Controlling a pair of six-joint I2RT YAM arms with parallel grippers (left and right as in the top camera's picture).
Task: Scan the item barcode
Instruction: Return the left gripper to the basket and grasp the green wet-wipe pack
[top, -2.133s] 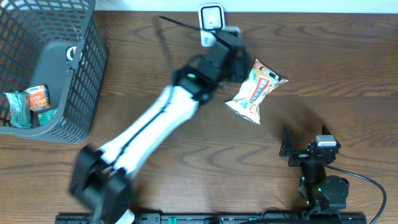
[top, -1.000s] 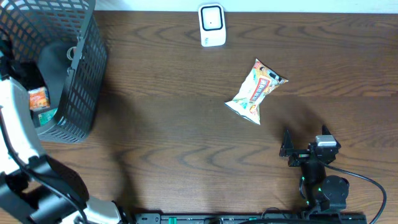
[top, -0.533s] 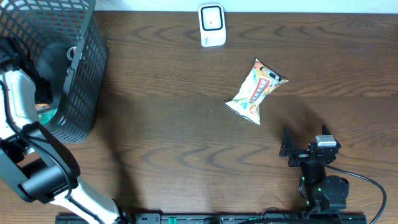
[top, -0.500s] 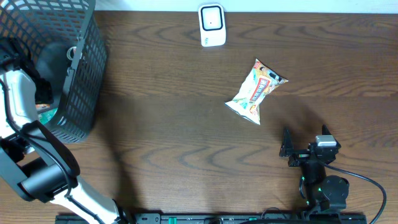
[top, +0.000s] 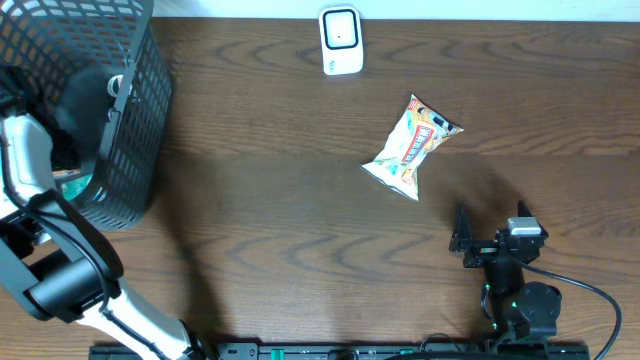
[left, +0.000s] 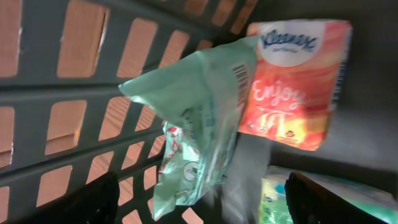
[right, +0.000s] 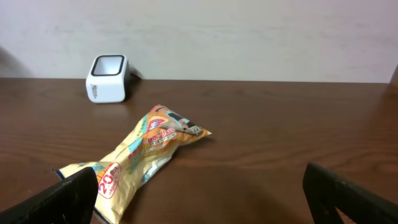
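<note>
Grippers: left gripper (left: 199, 190) inside grey mesh basket (left: 81, 106), fingers spread wide, gripping nothing. Green packet (left: 193, 124) lies just ahead between them, barcode showing, touching orange Kleenex tissue pack (left: 292, 87). Right gripper (right: 199, 199) low over table, fingers spread wide, holding nothing.
Surface: dark brown wood-grain table (top: 280, 200). Basket at far-left corner. Yellow snack bag (top: 412, 145) flat, right of centre. White scanner (top: 340, 40) upright at back edge, well apart from basket.
Room: plain pale wall (right: 249, 31) behind table.
</note>
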